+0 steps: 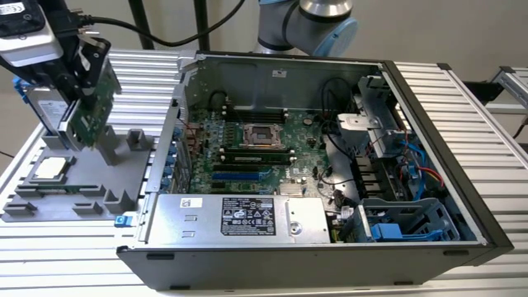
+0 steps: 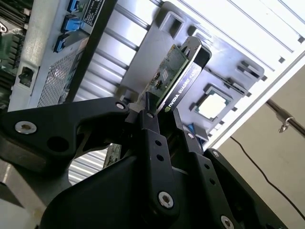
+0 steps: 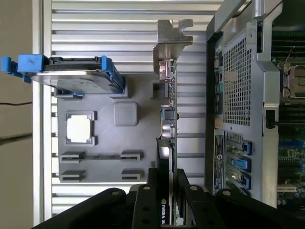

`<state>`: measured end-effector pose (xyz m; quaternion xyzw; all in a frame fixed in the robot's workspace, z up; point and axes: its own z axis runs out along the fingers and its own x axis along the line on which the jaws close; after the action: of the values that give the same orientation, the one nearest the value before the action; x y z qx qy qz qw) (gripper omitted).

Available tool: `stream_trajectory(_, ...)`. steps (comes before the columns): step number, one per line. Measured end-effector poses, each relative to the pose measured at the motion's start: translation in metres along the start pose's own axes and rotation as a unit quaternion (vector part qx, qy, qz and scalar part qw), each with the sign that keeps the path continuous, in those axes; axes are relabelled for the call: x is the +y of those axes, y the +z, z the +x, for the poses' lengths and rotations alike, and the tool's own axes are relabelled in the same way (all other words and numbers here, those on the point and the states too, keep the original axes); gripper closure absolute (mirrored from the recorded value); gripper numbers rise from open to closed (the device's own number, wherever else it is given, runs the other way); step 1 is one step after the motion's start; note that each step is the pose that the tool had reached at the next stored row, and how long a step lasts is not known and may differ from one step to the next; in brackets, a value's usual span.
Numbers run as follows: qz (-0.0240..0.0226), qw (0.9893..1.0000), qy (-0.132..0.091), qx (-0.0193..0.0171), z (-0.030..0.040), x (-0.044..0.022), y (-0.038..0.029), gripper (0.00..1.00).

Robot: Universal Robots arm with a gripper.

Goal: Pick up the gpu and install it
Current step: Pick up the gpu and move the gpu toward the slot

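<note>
1. Black fingers (image 2: 153,138) of the one claw (image 2: 166,117) (image 3: 167,183) (image 1: 86,69) pinch the gpu (image 2: 178,71) (image 3: 167,119) (image 1: 89,114), one finger on each face near one end of the card.
2. One gpu is in sight. It stands on edge over the grey holder (image 1: 123,180) (image 3: 105,138), green board on one face and black shroud on the other. In the exterior view it leans a little.
3. Its lower edge hangs well above the holder. It is clear of its slot, and the two do not touch.
4. One silver end bracket (image 3: 172,40) closes the end of the card farthest from the claw.
5. One hard drive (image 3: 71,76) (image 1: 49,114) in a blue frame stands upright in the holder, beside the gpu and apart from it.
6. One square silver CPU chip (image 3: 78,129) (image 1: 51,167) (image 2: 212,105) lies flat in a pocket of the holder, between the drive and the holder's front edge.
7. Four small raised blocks, one of them here (image 3: 71,156), sit in two pairs on the holder beyond the chip.
8. One open computer case (image 1: 272,80) lies just beside the holder, on the exterior view's right, with its motherboard (image 1: 247,154) and one silver power supply (image 1: 239,216) exposed.
9. Three blue tabs, one here (image 3: 240,164), line the case wall that faces the holder.
10. Holder and case both rest on the slatted metal table (image 1: 66,266).
</note>
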<state>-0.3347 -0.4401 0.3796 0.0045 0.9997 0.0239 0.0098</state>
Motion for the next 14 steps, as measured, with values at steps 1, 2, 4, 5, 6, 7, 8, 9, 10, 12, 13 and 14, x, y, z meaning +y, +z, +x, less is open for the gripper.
stream_trajectory(1,0.0,1.0,0.0,0.0,0.0,0.0,-0.0006,1.0)
stream_trajectory(2,0.0,1.0,0.0,0.0,0.0,0.0001,-0.0013,1.0)
stream_trajectory(4,0.0,1.0,0.0,0.0,-0.0001,0.0001,-0.0027,1.0)
stream_trajectory(5,0.0,1.0,0.0,0.0,0.0,0.0002,-0.0034,1.0)
stream_trajectory(6,0.0,1.0,0.0,0.0,-0.0001,0.0002,-0.0041,1.0)
stream_trajectory(7,0.0,1.0,0.0,0.0,-0.0001,0.0002,-0.0048,1.0)
stream_trajectory(8,0.0,1.0,0.0,0.0,-0.0001,0.0002,-0.0054,1.0)
stream_trajectory(9,0.0,1.0,0.0,0.0,-0.0001,0.0003,-0.006,1.0)
stream_trajectory(10,0.0,1.0,0.0,-0.0001,-0.0001,0.0003,-0.0066,1.0)
stream_trajectory(12,0.0,1.0,0.0,0.0,-0.0001,0.0004,-0.0079,1.0)
stream_trajectory(13,0.0,1.0,0.0,0.0,-0.0001,0.0004,-0.0086,1.0)
stream_trajectory(14,0.0,1.0,0.0,0.0,-0.0002,0.0004,-0.0092,1.0)
